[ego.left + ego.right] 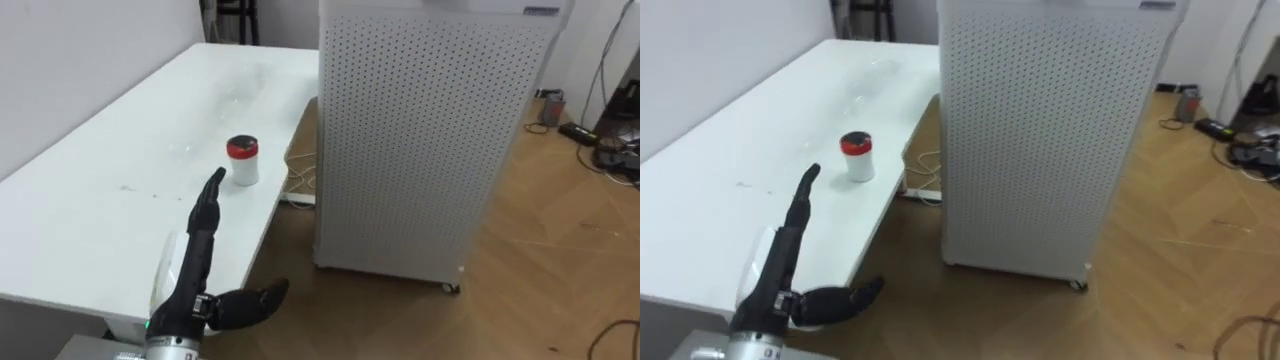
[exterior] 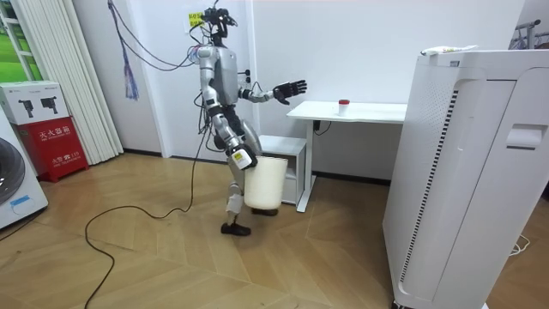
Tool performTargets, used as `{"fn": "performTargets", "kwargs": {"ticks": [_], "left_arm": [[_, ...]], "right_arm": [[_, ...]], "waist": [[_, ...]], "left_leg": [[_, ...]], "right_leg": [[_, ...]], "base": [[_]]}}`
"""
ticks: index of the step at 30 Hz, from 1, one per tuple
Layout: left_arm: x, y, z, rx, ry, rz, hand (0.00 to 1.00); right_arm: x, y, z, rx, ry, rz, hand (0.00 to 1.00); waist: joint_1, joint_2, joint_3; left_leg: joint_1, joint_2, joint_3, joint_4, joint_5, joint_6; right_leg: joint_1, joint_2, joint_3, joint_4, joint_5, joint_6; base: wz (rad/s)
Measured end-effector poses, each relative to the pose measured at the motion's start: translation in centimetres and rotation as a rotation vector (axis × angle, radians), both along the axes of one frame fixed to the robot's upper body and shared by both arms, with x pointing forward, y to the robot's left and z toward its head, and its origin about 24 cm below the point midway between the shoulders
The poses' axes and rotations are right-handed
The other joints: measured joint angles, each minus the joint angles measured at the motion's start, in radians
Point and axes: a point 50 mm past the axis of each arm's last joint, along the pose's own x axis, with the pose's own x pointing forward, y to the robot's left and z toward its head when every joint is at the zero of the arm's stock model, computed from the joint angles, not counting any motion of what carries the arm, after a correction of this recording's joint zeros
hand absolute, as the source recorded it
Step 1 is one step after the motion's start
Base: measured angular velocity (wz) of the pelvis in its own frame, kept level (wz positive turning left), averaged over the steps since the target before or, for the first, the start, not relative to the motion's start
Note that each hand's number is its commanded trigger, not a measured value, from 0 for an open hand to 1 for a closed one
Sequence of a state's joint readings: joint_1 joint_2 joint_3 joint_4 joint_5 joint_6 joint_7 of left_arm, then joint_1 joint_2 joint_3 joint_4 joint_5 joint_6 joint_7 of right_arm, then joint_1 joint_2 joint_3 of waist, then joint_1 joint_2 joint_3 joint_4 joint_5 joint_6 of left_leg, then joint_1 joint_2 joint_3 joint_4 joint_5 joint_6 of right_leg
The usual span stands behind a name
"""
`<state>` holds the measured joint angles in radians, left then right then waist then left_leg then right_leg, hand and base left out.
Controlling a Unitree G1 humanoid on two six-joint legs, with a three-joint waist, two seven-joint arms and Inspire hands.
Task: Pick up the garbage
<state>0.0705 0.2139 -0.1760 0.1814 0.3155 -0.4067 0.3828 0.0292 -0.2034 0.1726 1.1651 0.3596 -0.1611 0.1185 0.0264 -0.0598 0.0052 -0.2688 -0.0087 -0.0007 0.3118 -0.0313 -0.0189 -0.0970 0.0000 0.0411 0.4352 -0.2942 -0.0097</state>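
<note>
Red-lidded and white-bodied, a small cup (image 1: 242,160) is standing upright on the white table (image 1: 100,210), near the table's right edge as the robot sees it. The left hand (image 1: 195,285) is reaching out over the near part of the tabletop, its fingers (image 1: 208,210) lying straight and pressed together and pointing towards the cup, with the thumb sticking out sideways to the right. The fingertips are stopping short of the cup, not touching it. In the room view the robot is standing at the table's end on the room view's left, with its left arm raised level towards the tabletop. Its right hand (image 2: 243,160) is hanging low at the rim of a white bin (image 2: 266,182) beside its legs; I cannot tell how those fingers are lying. A tall white perforated cabinet (image 1: 420,140) is standing on the wooden floor (image 1: 560,260) just right of the table.
</note>
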Motion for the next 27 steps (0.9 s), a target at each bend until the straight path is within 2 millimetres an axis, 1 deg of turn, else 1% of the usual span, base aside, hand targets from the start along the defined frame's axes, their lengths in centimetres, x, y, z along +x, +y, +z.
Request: {"fn": "performTargets", "kwargs": {"ticks": [1,2,3,4,5,6,7,8,9,10,11,12,13,14,15,16,17,18,19,20,21,22,23,24,25,27], "left_arm": [[0.1,0.2,0.3,-0.004,-0.013,0.01,0.0],[0.1,0.4,0.4,-0.005,-0.015,0.017,0.0],[0.2,0.7,0.5,-0.006,-0.02,0.031,0.0],[0.2,0.8,0.5,-0.007,-0.021,0.036,0.0],[0.3,0.8,0.6,-0.01,-0.025,0.037,0.0],[0.3,0.8,0.6,-0.01,-0.028,0.037,0.0],[0.3,0.8,0.6,-0.012,-0.032,0.042,0.0],[0.3,0.8,0.7,-0.013,-0.034,0.044,0.0],[0.4,0.8,0.7,-0.014,-0.04,0.048,0.0],[0.6,0.8,1.0,-0.016,-0.054,0.052,0.0],[0.6,0.9,1.1,-0.017,-0.064,0.057,0.0],[0.6,1.0,1.3,-0.016,-0.081,0.073,0.0],[0.6,1.0,1.6,-0.019,-0.102,0.084,0.0],[0.6,1.1,1.8,-0.021,-0.111,0.088,0.0],[0.7,1.1,1.9,-0.025,-0.117,0.095,0.0],[0.7,1.3,1.9,-0.026,-0.121,0.102,0.0],[0.7,1.3,2.0,-0.027,-0.123,0.104,0.0],[0.8,1.4,2.1,-0.036,-0.132,0.11,0.0],[0.8,1.4,2.2,-0.044,-0.134,0.111,0.0],[0.7,1.5,2.1,-0.048,-0.131,0.111,0.0],[0.7,1.5,2.1,-0.048,-0.132,0.114,0.0],[0.7,1.5,2.1,-0.048,-0.136,0.12,0.0],[0.7,1.6,2.1,-0.049,-0.137,0.123,0.0],[0.7,1.6,2.1,-0.05,-0.14,0.127,0.0],[0.7,1.6,2.1,-0.05,-0.14,0.127,0.0],[0.7,1.6,2.3,-0.048,-0.146,0.126,0.0]], "right_arm": [[0.1,0.0,0.0,-0.005,0.004,-0.003,1.0],[0.2,0.0,0.0,-0.004,0.005,-0.002,1.0],[0.3,0.1,0.0,-0.003,0.004,0.003,1.0],[0.3,0.1,0.0,-0.002,0.003,0.001,1.0],[0.3,0.1,0.0,-0.002,0.002,-0.001,1.0],[0.3,0.1,0.0,-0.006,0.003,-0.002,1.0],[0.4,0.1,0.1,-0.006,-0.001,-0.002,1.0],[0.6,0.1,0.1,-0.006,-0.008,0.0,1.0],[0.8,0.3,0.1,-0.004,-0.015,0.005,1.0],[0.7,0.4,0.1,-0.004,-0.013,0.006,1.0],[0.8,0.4,0.1,-0.004,-0.014,0.007,1.0],[0.7,0.4,0.1,-0.004,-0.013,0.009,1.0],[1.0,0.4,0.2,-0.004,-0.019,0.014,1.0],[1.2,0.4,0.2,-0.004,-0.023,0.015,1.0],[1.4,0.4,0.3,-0.003,-0.03,0.016,1.0],[1.5,0.5,0.3,0.0,-0.031,0.022,1.0],[1.4,0.5,0.3,-0.001,-0.031,0.023,1.0],[1.5,0.6,0.3,-0.005,-0.034,0.03,1.0],[1.5,0.7,0.3,-0.008,-0.037,0.029,1.0],[1.4,0.6,0.3,-0.021,-0.034,0.023,1.0],[1.5,0.5,0.4,-0.022,-0.039,0.021,1.0],[1.9,0.4,0.5,-0.023,-0.048,0.026,1.0],[1.9,0.4,0.6,-0.023,-0.049,0.026,1.0],[1.9,0.4,0.5,-0.019,-0.048,0.029,1.0],[1.8,0.4,0.5,-0.014,-0.043,0.031,1.0],[1.7,0.5,0.4,-0.014,-0.037,0.046,1.0]], "waist": [[0.004,-0.001,-0.0006],[0.006,-0.001,-0.0007],[0.007,-0.001,-0.0005],[0.003,-0.001,-0.0004],[0.0,-0.003,-0.001],[0.007,-0.015,0.0053],[0.011,-0.02,0.0081],[0.011,-0.017,0.0094],[0.012,-0.015,0.0094],[0.014,-0.013,0.0105],[0.011,-0.009,0.0122],[0.011,-0.002,0.01],[0.012,0.008,0.0108],[0.014,0.015,0.0156],[0.032,0.032,0.0178],[0.043,0.047,0.0174],[0.039,0.05,0.0159],[0.033,0.051,0.0149],[0.028,0.05,0.0153],[0.015,0.044,0.0111],[0.012,0.041,0.0077],[0.011,0.039,0.0079],[0.011,0.039,0.0074],[0.013,0.035,0.0077],[0.015,0.032,0.0075],[0.025,0.024,0.006]], "left_leg": [[0.002,-0.005,-0.004,0.023,-0.009,0.014],[0.001,-0.007,-0.003,0.036,-0.015,0.024],[0.002,-0.013,0.0,0.062,-0.035,0.049],[0.002,-0.02,0.0,0.073,-0.049,0.054],[0.007,-0.029,0.013,0.095,-0.078,0.063],[0.025,-0.046,0.032,0.105,-0.104,0.074],[0.035,-0.062,0.047,0.121,-0.13,0.089],[0.037,-0.068,0.05,0.134,-0.142,0.093],[0.046,-0.077,0.059,0.152,-0.165,0.1],[0.061,-0.078,0.07,0.166,-0.192,0.11],[0.07,-0.078,0.072,0.171,-0.204,0.114],[0.085,-0.077,0.071,0.172,-0.221,0.119],[0.096,-0.074,0.065,0.169,-0.232,0.123],[0.104,-0.074,0.057,0.164,-0.235,0.125],[0.113,-0.074,0.021,0.148,-0.236,0.125],[0.124,-0.07,-0.013,0.131,-0.233,0.122],[0.128,-0.071,-0.031,0.127,-0.232,0.119],[0.134,-0.072,-0.053,0.119,-0.233,0.117],[0.136,-0.074,-0.061,0.116,-0.234,0.114],[0.142,-0.076,-0.078,0.112,-0.238,0.108],[0.147,-0.07,-0.093,0.099,-0.236,0.101],[0.156,-0.062,-0.097,0.076,-0.229,0.091],[0.163,-0.056,-0.098,0.064,-0.229,0.09],[0.18,-0.048,-0.103,0.039,-0.225,0.083],[0.2,-0.039,-0.112,0.018,-0.224,0.081],[0.222,-0.035,-0.116,-0.007,-0.22,0.076]], "right_leg": [[0.01,0.001,0.017,-0.004,-0.008,0.002],[0.016,0.001,0.024,-0.006,-0.013,0.003],[0.031,-0.002,0.033,-0.008,-0.023,0.012],[0.041,-0.008,0.032,-0.008,-0.027,0.012],[0.056,-0.025,0.029,-0.003,-0.038,0.012],[0.055,-0.051,0.024,0.027,-0.062,0.017],[0.044,-0.078,0.002,0.092,-0.082,0.031],[0.03,-0.09,-0.019,0.141,-0.085,0.037],[-0.001,-0.11,-0.037,0.23,-0.084,0.04],[-0.025,-0.125,-0.051,0.297,-0.072,0.06],[-0.026,-0.129,-0.059,0.318,-0.064,0.071],[-0.023,-0.141,-0.091,0.331,-0.05,0.082],[-0.026,-0.146,-0.119,0.339,-0.039,0.087],[-0.029,-0.148,-0.129,0.335,-0.043,0.089],[-0.054,-0.135,-0.127,0.292,-0.068,0.079],[-0.082,-0.118,-0.129,0.221,-0.075,0.065],[-0.091,-0.113,-0.131,0.172,-0.073,0.062],[-0.1,-0.105,-0.123,0.061,-0.041,0.056],[-0.104,-0.103,-0.123,0.026,0.007,0.056],[-0.105,-0.104,-0.129,0.013,0.081,0.051],[-0.084,-0.1,-0.155,-0.008,0.083,0.044],[-0.067,-0.093,-0.166,-0.036,0.09,0.035],[-0.056,-0.086,-0.172,-0.052,0.093,0.033],[-0.031,-0.079,-0.183,-0.085,0.097,0.03],[-0.005,-0.067,-0.188,-0.113,0.101,0.028],[0.021,-0.062,-0.199,-0.141,0.101,0.027]], "base": [[-0.29],[-0.33],[-0.11],[0.0],[-0.07],[-0.2],[-0.27],[-0.18],[-0.11],[-0.1],[-0.08],[-0.13],[-0.14],[-0.34],[-0.47],[-0.43],[-0.07],[0.23],[0.45],[0.43],[0.44],[0.26],[0.25],[0.22],[0.19],[0.11]]}}
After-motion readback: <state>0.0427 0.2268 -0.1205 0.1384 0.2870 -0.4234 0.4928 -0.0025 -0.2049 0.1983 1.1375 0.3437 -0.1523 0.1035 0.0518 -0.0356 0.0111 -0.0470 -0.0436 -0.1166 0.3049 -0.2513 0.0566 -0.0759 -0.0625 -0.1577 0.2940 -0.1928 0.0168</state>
